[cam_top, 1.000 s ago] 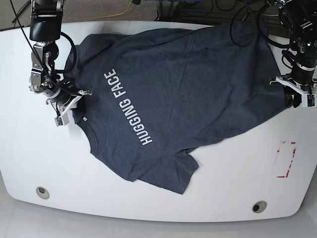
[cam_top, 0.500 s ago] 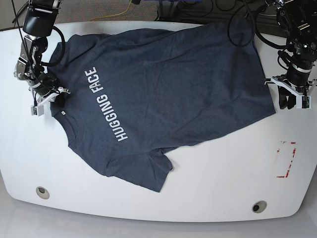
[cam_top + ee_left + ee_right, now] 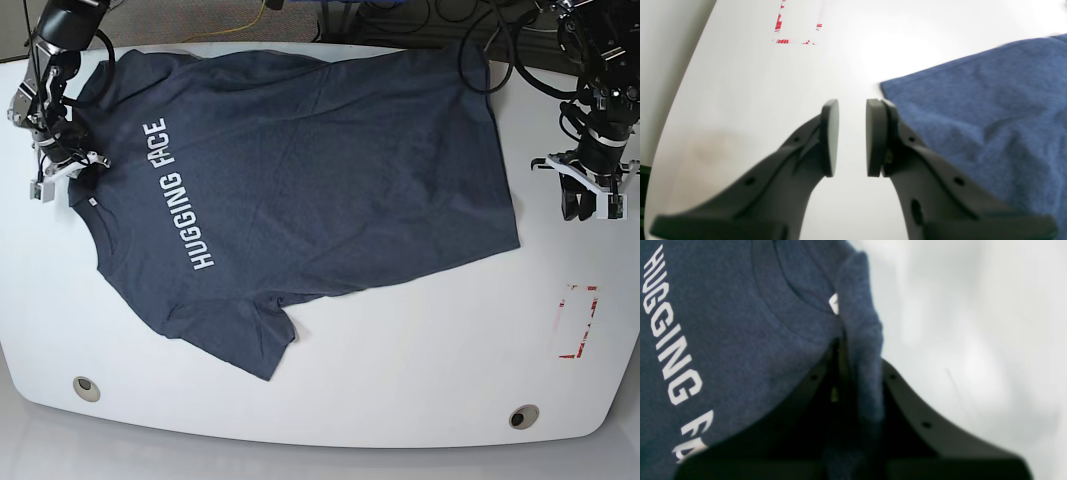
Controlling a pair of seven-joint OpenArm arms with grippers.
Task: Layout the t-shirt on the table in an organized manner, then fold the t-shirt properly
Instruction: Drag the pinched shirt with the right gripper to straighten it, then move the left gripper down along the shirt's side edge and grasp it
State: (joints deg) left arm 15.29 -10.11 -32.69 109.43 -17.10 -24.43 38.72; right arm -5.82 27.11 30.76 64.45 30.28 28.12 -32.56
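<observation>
The dark navy t-shirt lies spread on the white table, white "HUGGING FACE" lettering up, collar at the far left. My right gripper is at that far-left edge, shut on a fold of the t-shirt by the collar; the cloth is pinched between its fingers. My left gripper hangs over bare table at the right, apart from the hem. Its jaws stand a little apart with nothing between them; the t-shirt's hem corner lies just beside its right finger.
A red tape rectangle marks the table's right side, and it also shows ahead of the left gripper. Two round grommet holes sit near the front edge. Cables hang past the table's far edge.
My right gripper has dragged the t-shirt by its collar toward the far-left corner. The hem has slid left, away from the left gripper, which has hardly moved.
</observation>
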